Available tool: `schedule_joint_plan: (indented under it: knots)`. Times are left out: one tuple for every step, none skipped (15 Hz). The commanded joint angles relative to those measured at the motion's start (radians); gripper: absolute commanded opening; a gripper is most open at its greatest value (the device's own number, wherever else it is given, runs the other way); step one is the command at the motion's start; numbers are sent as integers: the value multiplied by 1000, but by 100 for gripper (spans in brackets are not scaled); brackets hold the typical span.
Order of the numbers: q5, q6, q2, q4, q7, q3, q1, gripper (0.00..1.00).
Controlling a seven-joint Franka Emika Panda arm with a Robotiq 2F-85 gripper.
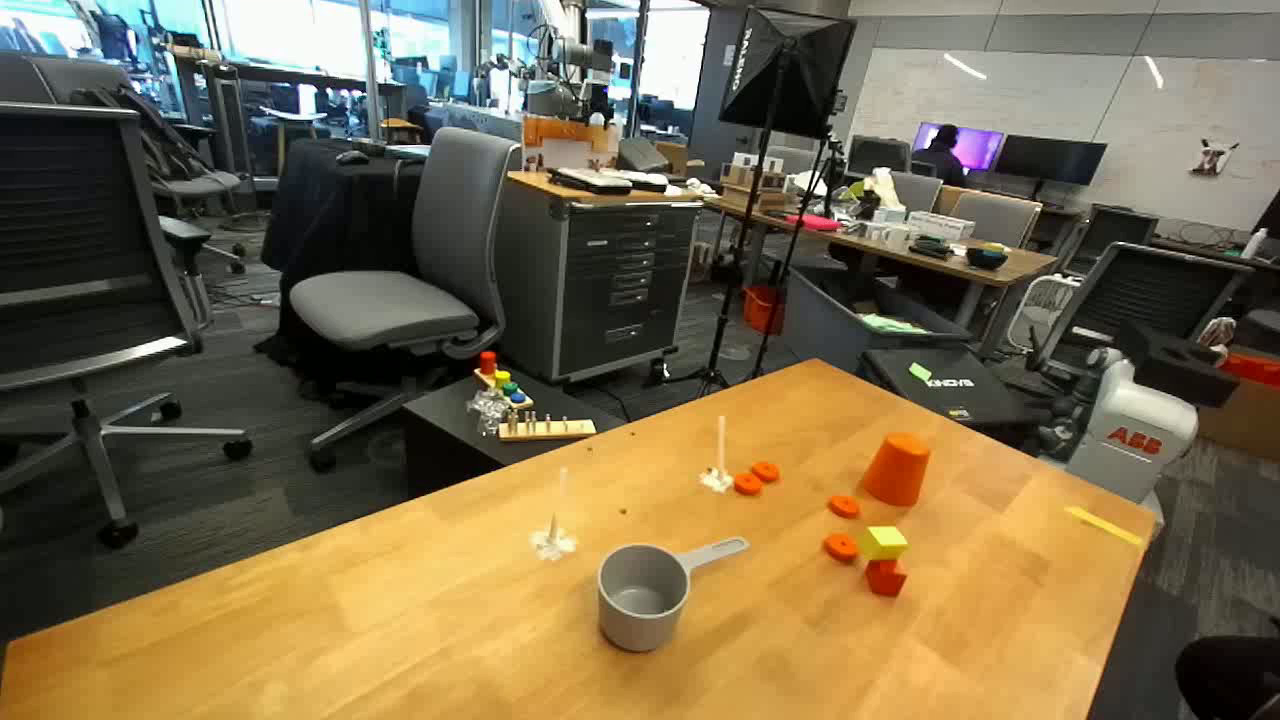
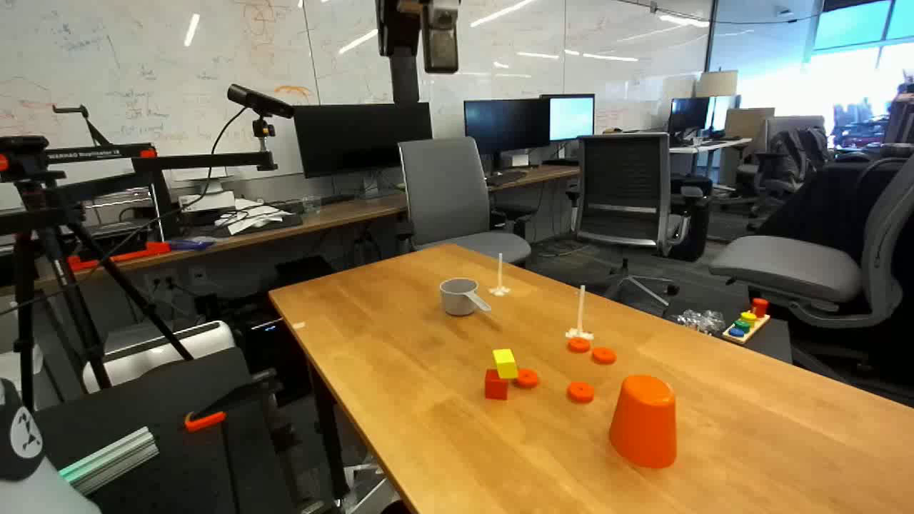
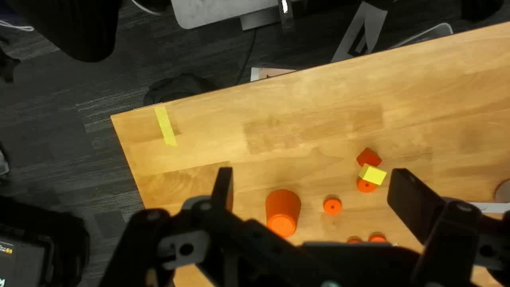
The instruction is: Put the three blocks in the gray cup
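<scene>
- Lower middle of the wrist view: our gripper (image 3: 312, 183) stands wide above the table (image 3: 287, 135), holding nothing.
- Right of centre: we see the red block (image 3: 368, 157) with the yellow block (image 3: 373, 174) overlapping it, nearer the finger (image 3: 412, 199) on the frame's right; we cannot pick out a third. These compact cubes show no long axis, so we judge the move is rightward, then down.
- Right edge: the gray measuring cup (image 3: 503, 193), cut off, its handle (image 3: 490, 207) running left.
</scene>
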State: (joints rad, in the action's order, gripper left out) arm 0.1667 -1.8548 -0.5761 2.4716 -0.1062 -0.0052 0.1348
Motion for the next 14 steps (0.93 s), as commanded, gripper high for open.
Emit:
schedule_joint_plan:
  knots:
    - [5,2,0,-5,-4,-9,-11,100]
    - [5,2,-1,-8,-4,-9,-11,100]
    - [5,2,-3,-10,-4,-9,-11,100]
    - [5,2,-4,-11,-4,-9,-11,100]
    - [5,2,-4,-12,-4,-9,-11,100]
    - [5,2,-4,-12,-4,-9,-11,100]
    - [5,2,-4,-12,-4,-9,-11,100]
    - [5,2,-4,-12,-4,-9,-11,100]
    - [5,2,-4,-12,-4,-9,-11,100]
    - [5,2,-4,-12,-4,-9,-11,100]
    - [31,-1,-91,20,56,-39,-1,100]
    - [21,0,-81,9,77,-51,-7,100]
    - [30,-21,-66,-1,88,-54,-8,100]
    - [18,-22,-34,-27,96,-55,-17,100]
